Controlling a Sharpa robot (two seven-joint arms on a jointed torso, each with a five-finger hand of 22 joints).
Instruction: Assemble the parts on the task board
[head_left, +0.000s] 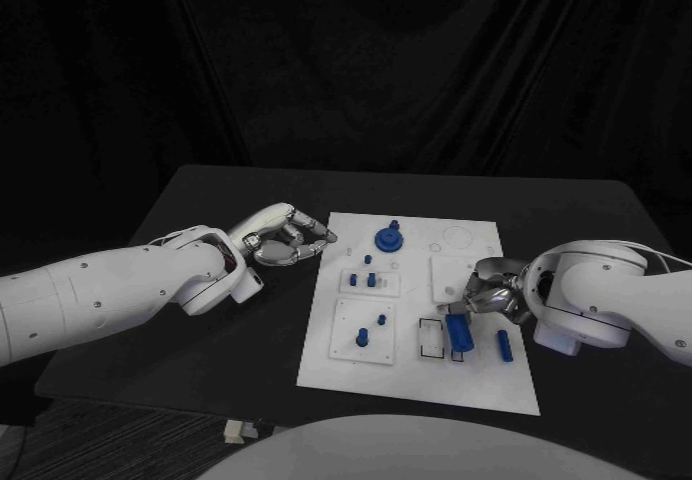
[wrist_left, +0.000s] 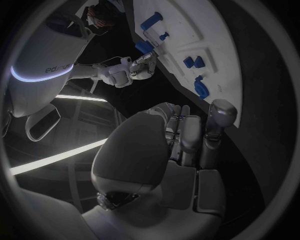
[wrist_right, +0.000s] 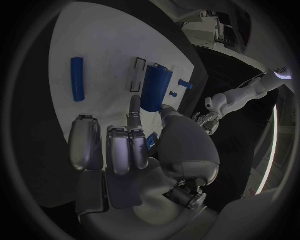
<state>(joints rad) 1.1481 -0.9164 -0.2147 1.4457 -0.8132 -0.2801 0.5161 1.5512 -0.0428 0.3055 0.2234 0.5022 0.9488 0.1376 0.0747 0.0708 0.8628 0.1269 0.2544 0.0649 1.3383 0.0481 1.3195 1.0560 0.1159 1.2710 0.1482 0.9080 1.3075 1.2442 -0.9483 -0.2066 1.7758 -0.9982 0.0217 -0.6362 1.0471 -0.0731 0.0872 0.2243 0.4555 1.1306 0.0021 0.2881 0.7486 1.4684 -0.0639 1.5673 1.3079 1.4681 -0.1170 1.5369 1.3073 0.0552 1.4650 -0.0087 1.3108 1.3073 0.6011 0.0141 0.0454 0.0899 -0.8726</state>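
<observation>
- White rectangular task board (head_left: 418, 385) lying in the middle of the black table (head_left: 216, 350); long axis running away from the robot; also showing in the left wrist view (wrist_left: 212, 40) and the right wrist view (wrist_right: 100, 45).
- Round blue gear-like part (head_left: 389, 239) sitting near the board's far edge, left of centre, with a short peg rising from it.
- Small blue pegs (head_left: 366, 276) standing in a raised white square plate on the board's left half; two more small blue pegs (head_left: 371, 332) standing in a second white plate farther from the robot.
- Blue block-shaped part (head_left: 457, 334) held by the right hand above a black-outlined rectangular slot near the board's right middle; showing as a blue cylinder-like piece (wrist_right: 156, 89) in the right wrist view, just ahead of the fingers.
- Slim blue bar (head_left: 503, 345) lying flat on the board's right edge, apart from the block; also showing in the right wrist view (wrist_right: 77, 85).
- Left silver hand (head_left: 283, 237) hovering over the table just beside the board's left edge; fingers curling inward on nothing, as the left wrist view (wrist_left: 181, 140) is also showing.
- Right silver hand (head_left: 488, 293) reaching over the board's right half, just beyond the blue block; fingers bending downward close together (wrist_right: 125, 145); the block is being held between thumb and fingers.
</observation>
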